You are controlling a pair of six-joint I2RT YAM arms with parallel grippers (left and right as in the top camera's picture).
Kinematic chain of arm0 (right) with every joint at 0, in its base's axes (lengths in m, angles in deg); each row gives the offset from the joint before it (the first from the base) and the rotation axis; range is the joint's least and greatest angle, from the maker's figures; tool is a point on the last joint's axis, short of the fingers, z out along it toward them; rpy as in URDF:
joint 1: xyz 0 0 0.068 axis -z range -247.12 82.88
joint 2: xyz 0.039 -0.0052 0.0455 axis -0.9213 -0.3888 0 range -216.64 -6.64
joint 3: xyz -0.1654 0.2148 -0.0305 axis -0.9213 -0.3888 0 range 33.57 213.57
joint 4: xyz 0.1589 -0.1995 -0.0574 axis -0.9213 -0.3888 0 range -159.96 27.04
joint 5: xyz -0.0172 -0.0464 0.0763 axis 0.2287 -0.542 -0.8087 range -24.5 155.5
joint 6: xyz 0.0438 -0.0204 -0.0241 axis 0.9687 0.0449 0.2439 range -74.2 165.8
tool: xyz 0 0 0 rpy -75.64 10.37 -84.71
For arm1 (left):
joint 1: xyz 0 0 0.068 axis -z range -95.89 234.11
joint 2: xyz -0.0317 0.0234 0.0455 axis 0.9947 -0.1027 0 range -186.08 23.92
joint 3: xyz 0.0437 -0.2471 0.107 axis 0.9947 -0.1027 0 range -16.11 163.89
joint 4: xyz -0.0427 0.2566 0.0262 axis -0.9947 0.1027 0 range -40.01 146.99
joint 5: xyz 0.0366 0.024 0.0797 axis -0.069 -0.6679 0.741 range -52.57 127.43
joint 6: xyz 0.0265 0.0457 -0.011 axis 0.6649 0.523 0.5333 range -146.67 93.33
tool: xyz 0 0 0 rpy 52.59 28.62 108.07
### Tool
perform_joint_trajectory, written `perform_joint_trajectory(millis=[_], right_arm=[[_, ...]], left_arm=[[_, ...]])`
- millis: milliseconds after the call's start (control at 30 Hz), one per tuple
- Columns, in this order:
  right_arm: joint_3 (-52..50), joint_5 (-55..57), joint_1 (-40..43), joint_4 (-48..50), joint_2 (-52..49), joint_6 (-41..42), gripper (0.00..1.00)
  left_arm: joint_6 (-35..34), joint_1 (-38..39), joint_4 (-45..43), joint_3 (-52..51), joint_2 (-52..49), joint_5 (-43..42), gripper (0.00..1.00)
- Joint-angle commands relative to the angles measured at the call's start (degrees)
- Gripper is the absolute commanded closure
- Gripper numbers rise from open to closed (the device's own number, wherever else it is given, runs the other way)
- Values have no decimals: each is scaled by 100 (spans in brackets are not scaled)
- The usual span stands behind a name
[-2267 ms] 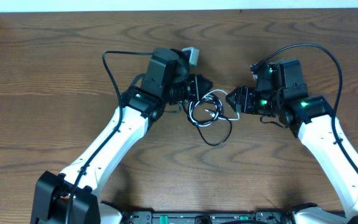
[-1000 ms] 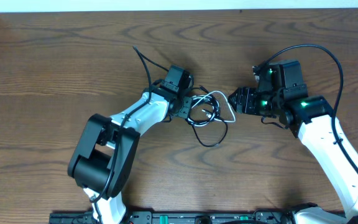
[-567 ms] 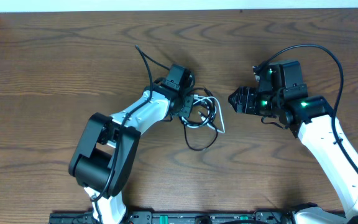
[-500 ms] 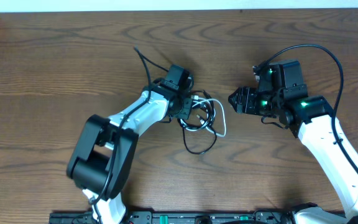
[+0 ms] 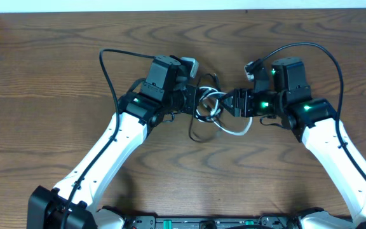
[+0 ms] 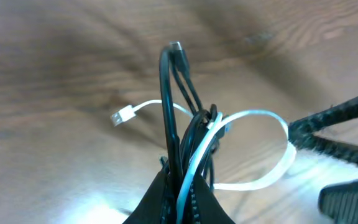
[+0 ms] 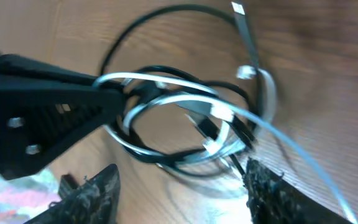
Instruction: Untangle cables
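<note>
The black cable (image 5: 194, 135) and the white cable (image 5: 240, 132) are coiled together between my two grippers. My left gripper (image 5: 193, 103) is shut on the tangled bundle; in the left wrist view both cords run out from between its fingers (image 6: 182, 190), the black cable (image 6: 165, 93) looping up and the white cable (image 6: 272, 118) looping right. My right gripper (image 5: 232, 104) is open, its fingers (image 7: 182, 193) spread just short of the coil. In the right wrist view the black cable (image 7: 166, 9) and white cable (image 7: 166, 102) overlap in rings.
The wooden table (image 5: 56, 76) carries nothing else. A thick black arm cable (image 5: 107, 60) arcs behind the left arm and another (image 5: 329, 54) behind the right arm. A white strip (image 5: 107, 6) runs along the table's far edge.
My left arm has changed pose and kept the bundle in about the same place. My right gripper has moved left, up to the coil. The white loop now hangs below the right gripper.
</note>
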Motion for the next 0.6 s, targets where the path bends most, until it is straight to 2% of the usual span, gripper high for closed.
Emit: perform_joint_trajectory(millis=[0,133,367,467,567], right_arm=[[-15,-219,-87,59,-28,13,44],[-15,-221,-114,216,-332,450,54],[-15,-264,-391,920,-942,894,65],[-15,76,-494,918,-1161,1180,70],[-15,566,-590,918,-1515,1519,71]], left_arm=[[-483,-22,-31,42,-15,-319,93],[-713,-22,-208,42,-15,-531,93],[-1178,-22,-291,42,-15,-595,93],[-1412,-22,-407,42,-15,-597,93],[-1532,-22,-667,42,-13,-723,93]])
